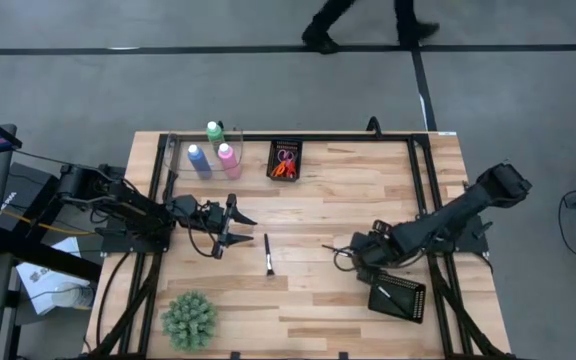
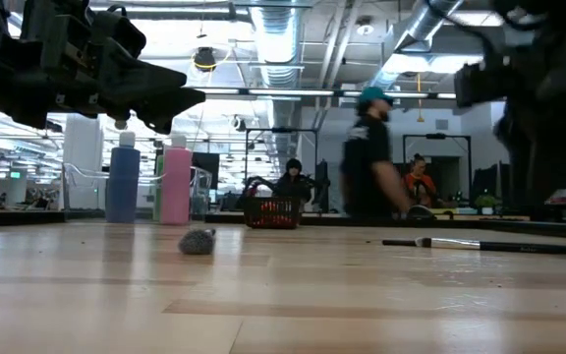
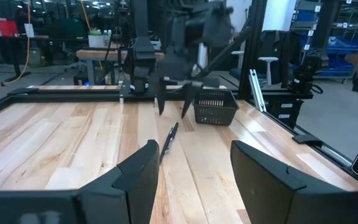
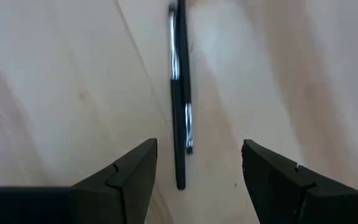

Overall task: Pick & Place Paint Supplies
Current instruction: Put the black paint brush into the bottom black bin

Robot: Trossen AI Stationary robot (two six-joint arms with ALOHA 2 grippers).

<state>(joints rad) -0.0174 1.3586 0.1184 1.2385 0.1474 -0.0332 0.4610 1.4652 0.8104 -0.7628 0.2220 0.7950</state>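
wooden table point(image 1: 328, 290), room behind. right gripper point(image 4: 197, 165) angled down, fingers spread, empty, over a brush point(image 4: 179, 93). left gripper point(image 1: 230, 225) open, empty. three bottles point(image 1: 214, 152) far edge; second brush point(image 1: 268, 254) mid-table.

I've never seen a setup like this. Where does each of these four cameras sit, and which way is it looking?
High view: above the table, looking straight down; both arms show.
Low view: at tabletop height, looking level across at blue bottle and pink bottle; arms overhead.
Left wrist view: on the left arm, facing the right arm past its own fingers.
Right wrist view: aimed down at brush.
Shared: high view also shows this brush.
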